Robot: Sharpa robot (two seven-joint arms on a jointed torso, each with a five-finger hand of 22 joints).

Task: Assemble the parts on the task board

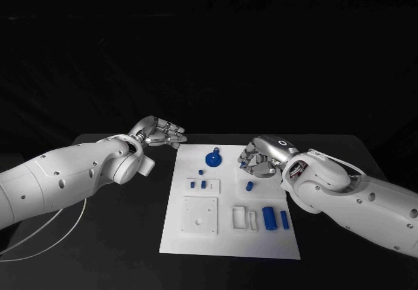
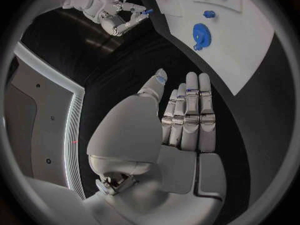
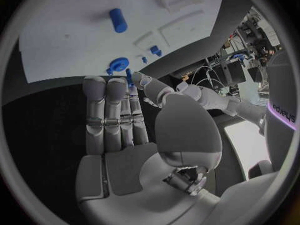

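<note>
The head view shows the white task board lying in the middle of the black tabletop, with the left hand just off its far left corner and the right hand over its right edge. From this view the right hand can be seen pinching a small blue peg.

The right wrist view shows a small blue peg held between the thumb and a fingertip of the right hand, the other fingers straight and side by side. The left wrist view confirms this from a distance: the right hand carries a small blue piece at its fingertips.

The left wrist view shows the left hand holding nothing, fingers straight and close together, over bare tabletop beside the board.

On the board, a blue round knob sits near the far edge, just beside the right hand. A blue cylinder and a thinner blue bar lie near the right edge. A square white plate and white brackets occupy the near half. A white cable hangs under the left arm.
</note>
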